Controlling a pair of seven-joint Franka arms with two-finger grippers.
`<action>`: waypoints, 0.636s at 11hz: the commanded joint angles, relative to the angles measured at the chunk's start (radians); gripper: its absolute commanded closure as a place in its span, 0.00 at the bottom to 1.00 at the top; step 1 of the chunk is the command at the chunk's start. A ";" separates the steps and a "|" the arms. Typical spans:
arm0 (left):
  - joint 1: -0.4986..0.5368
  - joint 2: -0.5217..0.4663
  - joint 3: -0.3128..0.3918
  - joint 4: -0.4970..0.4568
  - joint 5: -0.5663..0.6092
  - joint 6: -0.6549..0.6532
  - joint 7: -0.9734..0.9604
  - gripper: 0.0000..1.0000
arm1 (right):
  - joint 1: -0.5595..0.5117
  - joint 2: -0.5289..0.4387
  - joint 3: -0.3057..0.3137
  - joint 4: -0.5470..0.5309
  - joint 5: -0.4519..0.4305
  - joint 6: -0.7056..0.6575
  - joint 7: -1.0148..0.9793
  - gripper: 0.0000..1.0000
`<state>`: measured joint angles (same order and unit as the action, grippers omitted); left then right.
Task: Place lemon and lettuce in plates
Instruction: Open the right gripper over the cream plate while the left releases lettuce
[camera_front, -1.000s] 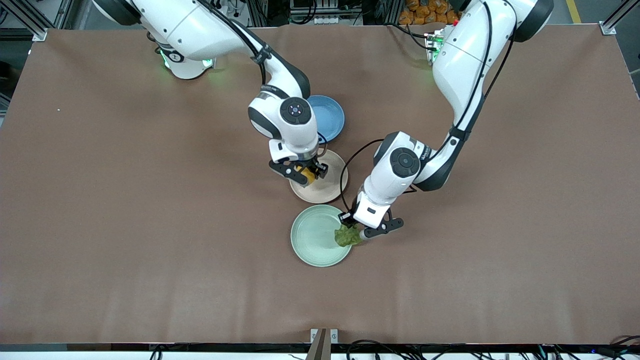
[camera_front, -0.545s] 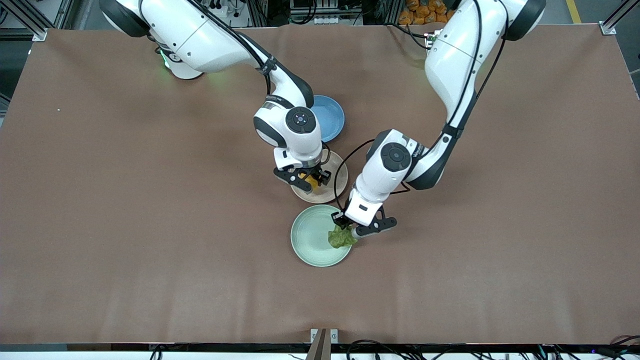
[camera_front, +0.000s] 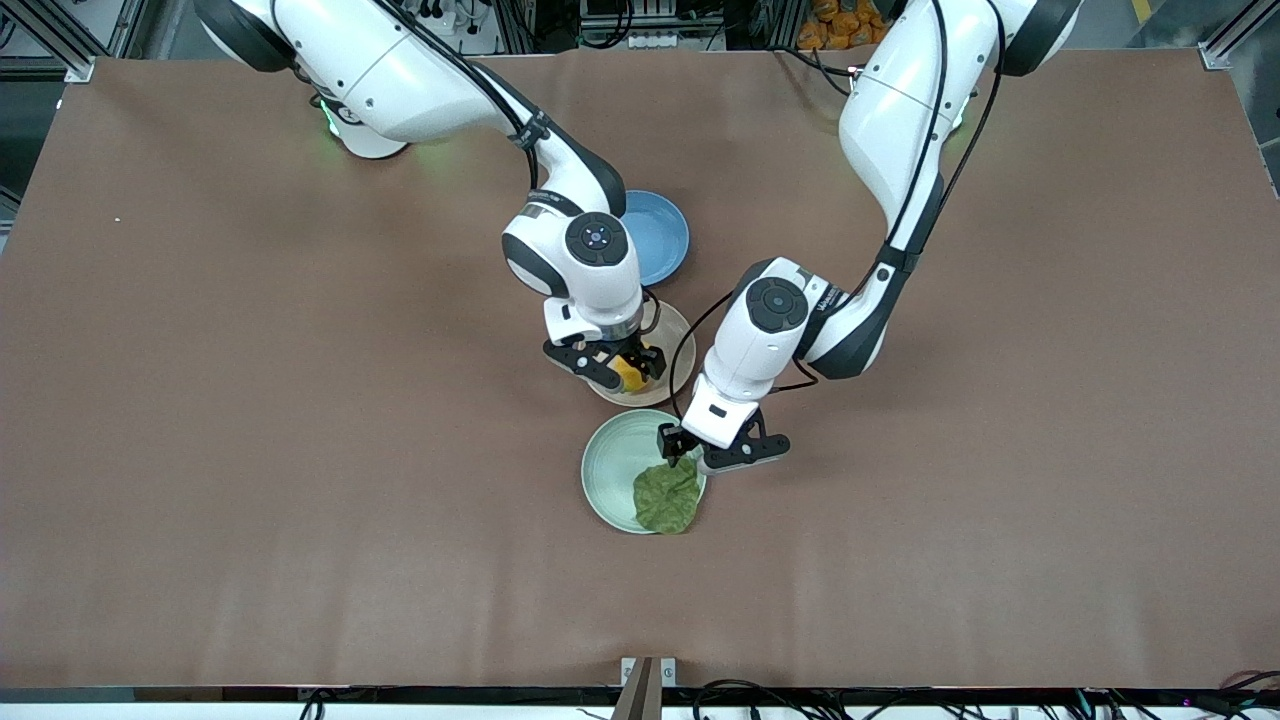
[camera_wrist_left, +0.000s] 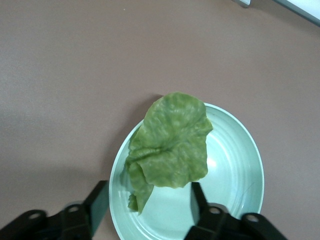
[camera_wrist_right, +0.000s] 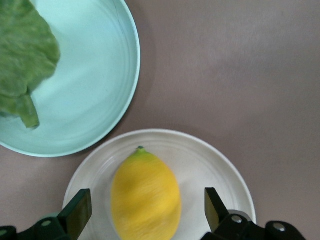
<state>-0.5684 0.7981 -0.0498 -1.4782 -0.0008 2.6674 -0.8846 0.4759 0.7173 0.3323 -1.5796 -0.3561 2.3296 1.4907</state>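
Yellow lemon (camera_wrist_right: 145, 197) between parted right jaws, lettuce (camera_wrist_left: 170, 150) below released left jaws

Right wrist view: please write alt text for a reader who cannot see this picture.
A yellow lemon lies on a beige-pink plate between the open fingers of the right gripper. Beside it, a mint green plate holds a lettuce leaf, on a brown table.

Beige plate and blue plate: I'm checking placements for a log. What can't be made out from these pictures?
- Front view: the right arm's wrist hides much of the beige plate and part of the blue plate.
- Right wrist view: the frame's edge crops the lemon and plate.
- Left wrist view: the edge crops the mint green plate under the lettuce.
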 joint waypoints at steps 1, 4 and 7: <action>0.002 -0.008 0.005 0.013 0.024 0.000 -0.007 0.00 | -0.042 -0.064 0.010 -0.016 -0.018 -0.051 -0.084 0.00; 0.051 -0.039 0.008 0.013 0.033 -0.108 0.012 0.00 | -0.098 -0.133 0.034 -0.016 -0.014 -0.130 -0.157 0.00; 0.102 -0.086 0.008 0.013 0.042 -0.234 0.104 0.00 | -0.183 -0.217 0.079 -0.014 0.000 -0.234 -0.271 0.00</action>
<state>-0.5011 0.7655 -0.0383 -1.4562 0.0165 2.5291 -0.8366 0.3530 0.5788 0.3769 -1.5745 -0.3568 2.1629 1.2965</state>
